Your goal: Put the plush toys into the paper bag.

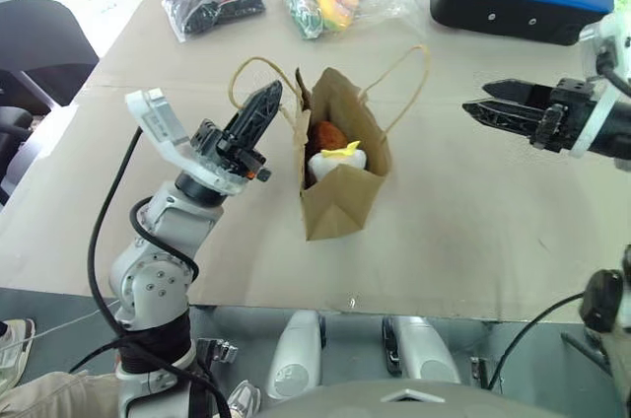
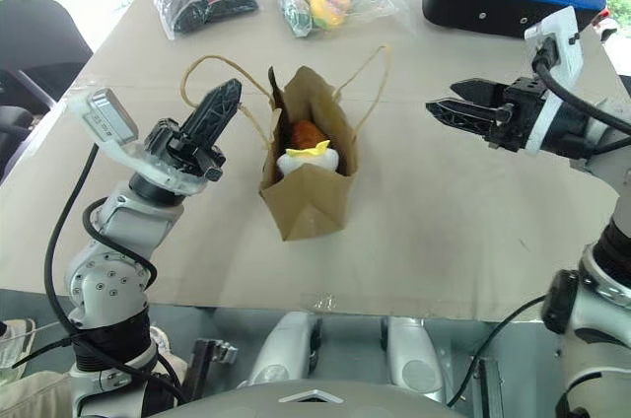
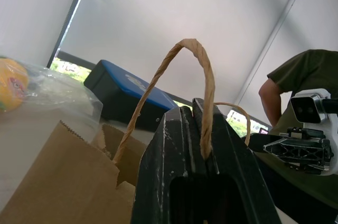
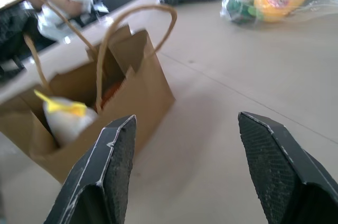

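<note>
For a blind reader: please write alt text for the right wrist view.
Open right gripper hangs above the table, apart from the paper bag. The white toy sits inside the bag. Two plastic-wrapped items lie beyond.

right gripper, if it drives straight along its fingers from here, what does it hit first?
Most likely the paper bag: the open right gripper points across the table at the bag's upper side and cord handle. Nothing lies between them, though the height match is hard to judge.

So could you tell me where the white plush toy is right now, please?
The white plush toy sits inside the paper bag at mid-table, in front of the brown toy.
</note>
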Controlling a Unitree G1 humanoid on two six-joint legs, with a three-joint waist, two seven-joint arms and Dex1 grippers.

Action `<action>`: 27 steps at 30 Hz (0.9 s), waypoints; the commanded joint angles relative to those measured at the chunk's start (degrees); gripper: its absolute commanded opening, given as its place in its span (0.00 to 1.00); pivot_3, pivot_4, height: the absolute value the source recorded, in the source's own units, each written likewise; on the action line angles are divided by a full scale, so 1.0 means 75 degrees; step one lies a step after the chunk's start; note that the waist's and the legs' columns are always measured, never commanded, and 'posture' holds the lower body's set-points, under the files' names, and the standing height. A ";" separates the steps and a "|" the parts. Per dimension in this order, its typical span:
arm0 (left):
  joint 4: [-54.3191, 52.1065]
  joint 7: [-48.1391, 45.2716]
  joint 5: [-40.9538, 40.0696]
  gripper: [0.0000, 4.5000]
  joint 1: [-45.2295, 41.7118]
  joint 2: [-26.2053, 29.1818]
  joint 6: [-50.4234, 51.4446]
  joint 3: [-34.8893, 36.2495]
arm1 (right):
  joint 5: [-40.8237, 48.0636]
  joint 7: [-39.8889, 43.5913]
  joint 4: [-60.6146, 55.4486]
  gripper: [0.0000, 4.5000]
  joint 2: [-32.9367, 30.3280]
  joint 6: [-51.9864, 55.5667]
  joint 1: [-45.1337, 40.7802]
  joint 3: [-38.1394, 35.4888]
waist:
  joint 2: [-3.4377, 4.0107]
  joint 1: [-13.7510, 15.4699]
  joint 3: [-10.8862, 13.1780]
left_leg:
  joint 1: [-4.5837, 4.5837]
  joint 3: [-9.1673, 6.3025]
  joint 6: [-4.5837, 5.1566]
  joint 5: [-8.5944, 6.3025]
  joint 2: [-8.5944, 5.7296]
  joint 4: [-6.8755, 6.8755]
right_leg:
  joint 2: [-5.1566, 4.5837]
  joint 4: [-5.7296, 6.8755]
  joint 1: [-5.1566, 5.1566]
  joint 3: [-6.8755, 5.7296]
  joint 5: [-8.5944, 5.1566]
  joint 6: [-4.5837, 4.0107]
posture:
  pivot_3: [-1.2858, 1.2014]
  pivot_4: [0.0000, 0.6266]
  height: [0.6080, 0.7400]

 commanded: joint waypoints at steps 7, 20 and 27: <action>0.0016 -0.0156 -0.0029 0.00 -0.0354 0.0204 -0.0050 0.0036 | 0.0348 -0.0906 0.1072 0.64 0.1557 -0.1234 -0.0758 0.1256 | 0.0000 -0.0075 0.0000 | -0.0011 0.0001 0.0000 0.0000 -0.0002 0.0003 | -0.0004 -0.0002 -0.0006 -0.0002 0.0000 0.0002 | 0.52 0.24 1.00; 0.2665 -0.1408 0.1505 0.00 -0.2693 0.0766 -0.0803 -0.0128 | 0.2174 -0.1321 0.1085 0.01 0.2086 -0.3244 -0.1751 0.0958 | 0.0002 -0.0067 0.0001 | -0.0019 -0.0010 -0.0001 0.0000 -0.0002 -0.0001 | -0.0003 -0.0004 -0.0011 -0.0017 0.0000 0.0002 | 0.52 0.24 1.00; 0.4522 -0.3040 0.2225 0.00 -0.3568 0.1092 -0.0511 -0.0837 | 0.1449 -0.1864 0.0301 0.06 0.1245 -0.3676 -0.0236 0.1853 | 0.0001 -0.0116 0.0001 | -0.0015 -0.0008 -0.0001 0.0000 -0.0001 -0.0020 | -0.0003 -0.0012 -0.0014 -0.0014 -0.0001 0.0003 | 0.52 0.24 1.00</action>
